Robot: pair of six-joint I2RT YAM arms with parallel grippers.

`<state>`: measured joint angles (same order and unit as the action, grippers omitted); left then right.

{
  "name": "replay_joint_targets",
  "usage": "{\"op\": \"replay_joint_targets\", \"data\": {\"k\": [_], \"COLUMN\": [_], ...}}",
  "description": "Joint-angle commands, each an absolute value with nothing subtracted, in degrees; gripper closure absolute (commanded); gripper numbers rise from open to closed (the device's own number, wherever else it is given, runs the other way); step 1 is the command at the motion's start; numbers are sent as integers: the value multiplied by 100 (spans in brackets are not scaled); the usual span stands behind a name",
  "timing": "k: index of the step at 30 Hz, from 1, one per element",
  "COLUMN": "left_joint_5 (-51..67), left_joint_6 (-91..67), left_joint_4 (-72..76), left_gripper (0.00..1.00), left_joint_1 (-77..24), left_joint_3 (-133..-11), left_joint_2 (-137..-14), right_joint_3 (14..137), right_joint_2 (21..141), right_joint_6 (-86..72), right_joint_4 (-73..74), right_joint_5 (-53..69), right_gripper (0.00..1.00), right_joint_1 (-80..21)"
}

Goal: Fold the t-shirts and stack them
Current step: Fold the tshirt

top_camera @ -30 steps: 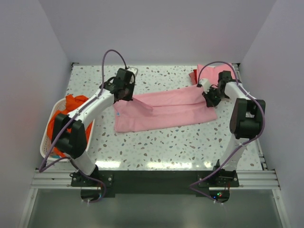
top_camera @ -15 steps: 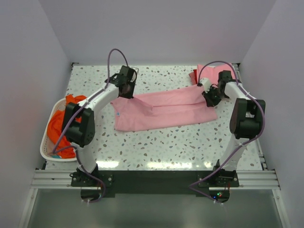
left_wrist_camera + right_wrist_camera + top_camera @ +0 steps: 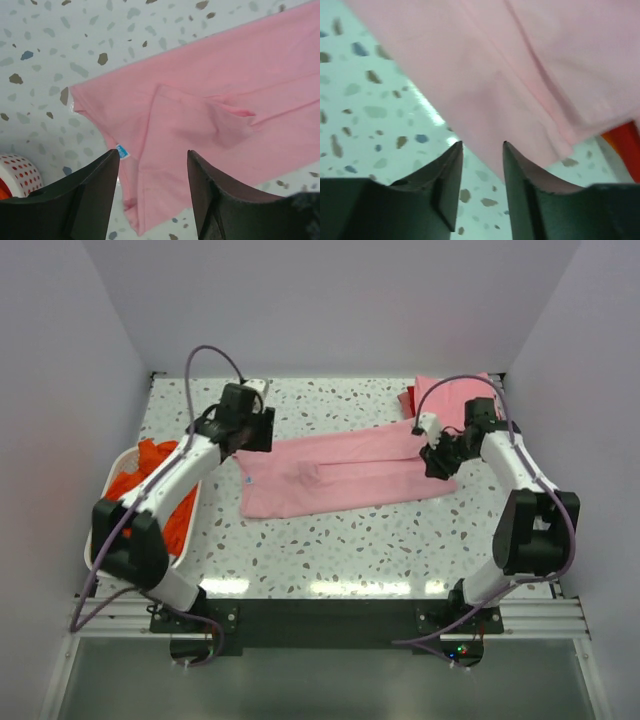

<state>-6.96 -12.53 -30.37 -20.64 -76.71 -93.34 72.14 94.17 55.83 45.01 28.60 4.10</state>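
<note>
Currently left gripper (image 3: pixel 152 156) spread, empty, above left end of pink shirt (image 3: pixel 340 472); right gripper (image 3: pixel 481 146) spread over its right edge.

Two pink t-shirts (image 3: pixel 340 475), one red t-shirt (image 3: pixel 408 400), one orange t-shirt (image 3: pixel 150 468), one basket (image 3: pixel 17 172)

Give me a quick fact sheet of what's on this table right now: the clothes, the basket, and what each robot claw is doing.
Pink shirt: spread flat in a long strip across the speckled table, with a sleeve flap lying on top
Left gripper: open, empty, above the shirt's left end
Right gripper: open, empty, low over the shirt's right edge
Basket: white, at the table's left edge
Orange shirt: bunched in the basket
Red cloth: far right corner, only partly visible
</note>
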Motion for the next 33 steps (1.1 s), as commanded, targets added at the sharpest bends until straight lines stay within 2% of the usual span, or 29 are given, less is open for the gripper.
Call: {"op": "replay_joint_targets", "data": {"k": [1, 4, 8, 10, 14, 25, 28, 31, 32, 33], "left_joint_5": [252, 509, 677, 195, -350, -781, -1387, -1660, -1652, -1652], "left_joint_6": [-1983, -2764, -3918, -4444, -4868, -5448, -5650, -5695, -5687, -5660], "left_joint_4": [-2567, -2663, -2146, -2058, -2030, -1573, -1722, -1574, -1521, -1451], "left_gripper": [39, 39, 37, 36, 36, 36, 40, 52, 63, 70], "left_joint_1": [-2039, -2039, -2048, -2048, -2048, -2039, -2004, -1899, -1872, -1846], "left_joint_3": [-6308, -5400, -3626, -3254, -3252, -3393, -3340, -3287, -3287, -3287], "left_joint_2": [-7634, -6998, -5769, -5486, -5747, -7039, -7250, -7408, -7427, -7444], "right_joint_3": [6480, 5767, 5397, 5370, 5361, 5265, 5247, 5230, 5195, 5160], "right_joint_2": [9054, 8764, 8640, 8736, 8990, 9457, 9501, 9588, 9598, 9624], "right_joint_6": [7038, 6647, 5785, 5504, 5195, 5098, 5098, 5176, 5203, 5229], "right_joint_4": [5389, 4470, 3202, 2683, 2181, 1820, 1749, 1661, 1626, 1565], "right_joint_5": [4086, 3703, 2887, 2411, 1444, 1055, 1002, 914, 844, 792], "right_gripper": [54, 46, 43, 41, 41, 45, 45, 47, 49, 51], "right_joint_1": [-374, -982, -2010, -2414, -2742, -2839, -2848, -2839, -2848, -2848]}}
